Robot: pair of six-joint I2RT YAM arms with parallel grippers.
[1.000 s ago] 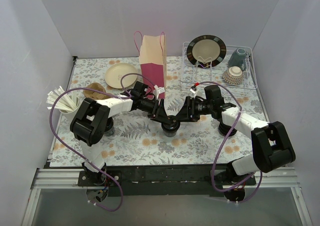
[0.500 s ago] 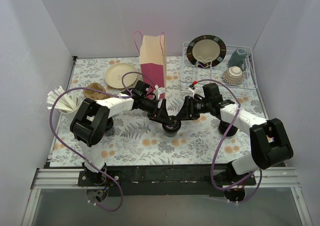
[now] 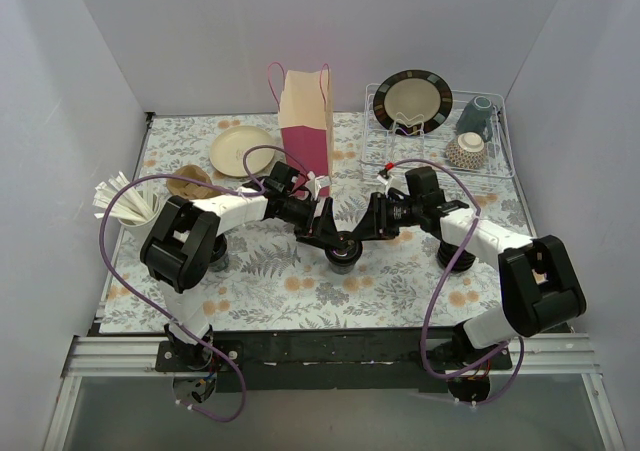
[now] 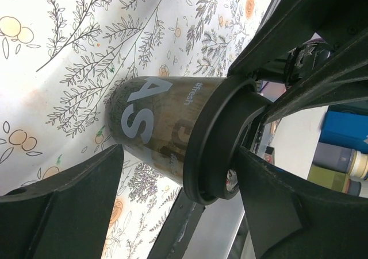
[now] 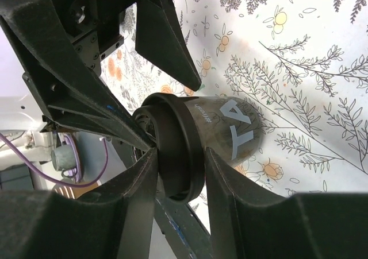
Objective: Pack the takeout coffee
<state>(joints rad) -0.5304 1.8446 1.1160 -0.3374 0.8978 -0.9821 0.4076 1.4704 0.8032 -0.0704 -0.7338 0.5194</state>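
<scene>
Takeout coffee (image 3: 342,255) stood upright on the floral-printed table cover (image 3: 270,281), directly between the two grippers, which met over it. Right gripper (image 5: 179,155) was closed on the cup's black lid, one finger pressed to each side of the rim. Left gripper (image 4: 178,155) straddled the same cup with its jaws wide, a gap showing beside one finger. Beyond the left gripper stood a pink-and-tan paper bag (image 3: 307,131); beyond the right, a wire dish rack (image 3: 430,156). Plain white walls (image 3: 200,41) enclosed the table on three sides.
</scene>
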